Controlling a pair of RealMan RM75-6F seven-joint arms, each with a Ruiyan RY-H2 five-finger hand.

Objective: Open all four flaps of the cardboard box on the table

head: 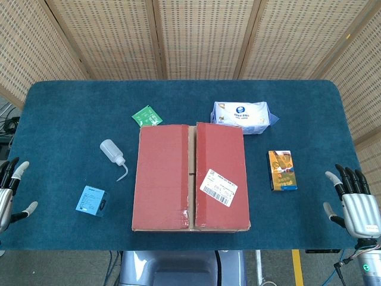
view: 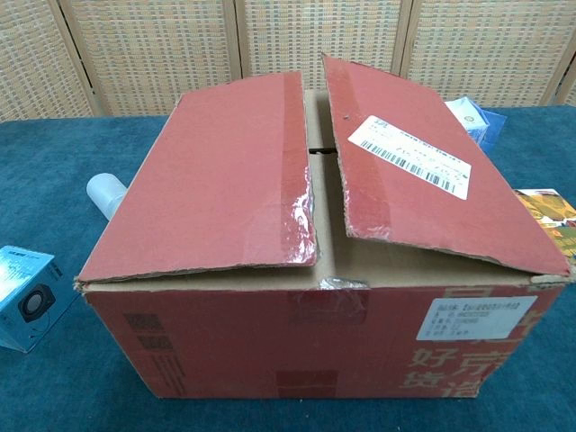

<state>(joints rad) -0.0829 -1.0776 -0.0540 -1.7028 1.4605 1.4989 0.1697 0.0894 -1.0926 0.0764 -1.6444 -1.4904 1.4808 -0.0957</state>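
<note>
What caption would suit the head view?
Closed red cardboard box on a blue table, open robot hands waiting at left and right.

box (head: pixel 164 179) red | table (head: pixel 65 113) teal | packet (head: pixel 146 115) green | bottle (head: pixel 112 151) whitish, perhaps translucent

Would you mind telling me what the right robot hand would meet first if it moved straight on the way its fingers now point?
The right robot hand points away from the robot along the table's right edge. That line looks free in the head view; the orange booklet lies off to its left, though height is unclear.
</note>
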